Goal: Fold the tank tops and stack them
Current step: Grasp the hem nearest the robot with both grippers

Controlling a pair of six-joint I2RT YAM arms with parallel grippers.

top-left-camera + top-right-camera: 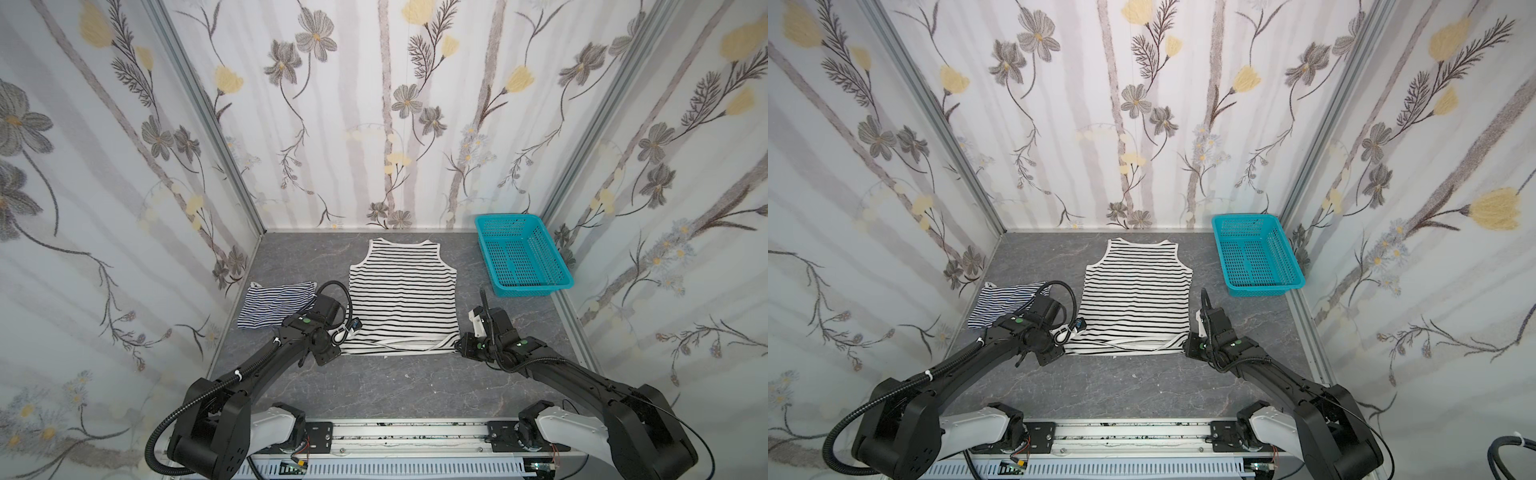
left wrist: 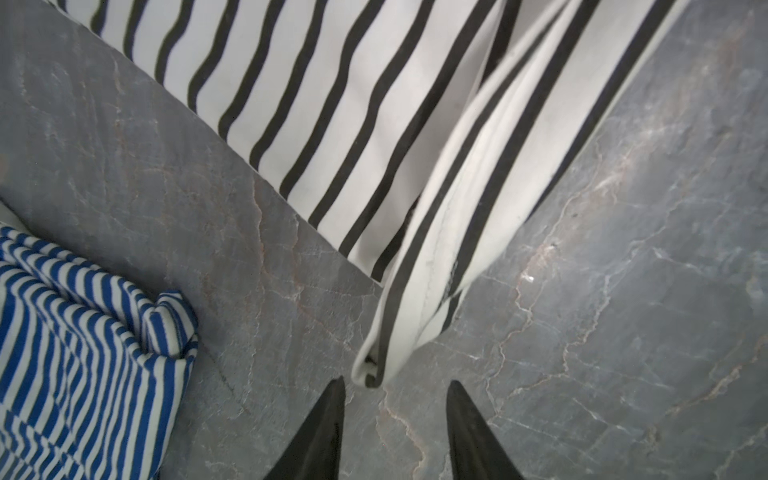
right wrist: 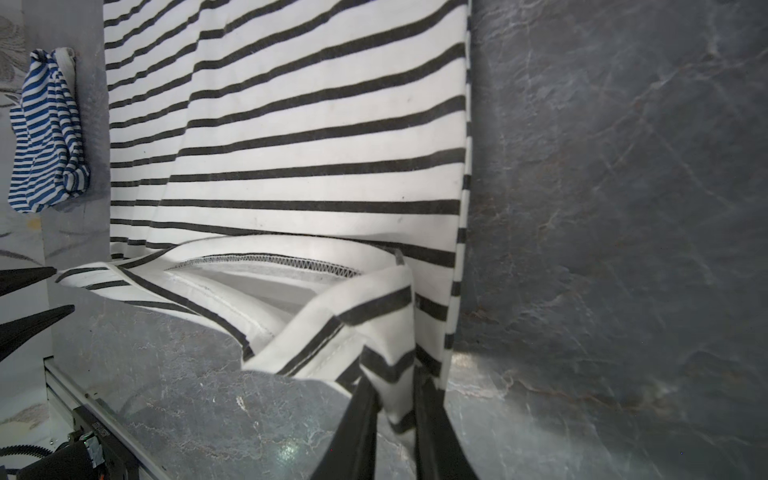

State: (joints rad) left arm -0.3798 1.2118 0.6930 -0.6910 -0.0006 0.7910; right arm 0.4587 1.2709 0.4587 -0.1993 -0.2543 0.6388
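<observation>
**Both hem corners attended, one let go**

The left fingers [image 2: 326, 432] stand apart over bare worktop [image 2: 623, 332]. The near left hem corner of the black-and-white tank top [image 2: 332, 104] lies just beyond their tips, not between them. The right fingers [image 3: 359, 436] are closed on the near right hem corner of the same top [image 3: 291, 124]. The cloth there rises off the worktop in a rumpled fold, and the hem's inner stitching shows.

In both top views the black-and-white tank top [image 1: 401, 291] [image 1: 1136, 291] lies spread flat in the middle of the worktop [image 1: 395, 382], with its neckline far and its hem near. The near edge is twisted into a narrow band.

The navy-and-white tank top [image 1: 274, 305] [image 1: 1005, 305] lies bunched to the left, apart from the larger top and partly hidden behind the left arm.

A teal basket [image 1: 536, 286] [image 1: 1262, 287] sits at the far right corner, well apart from both tops.
</observation>
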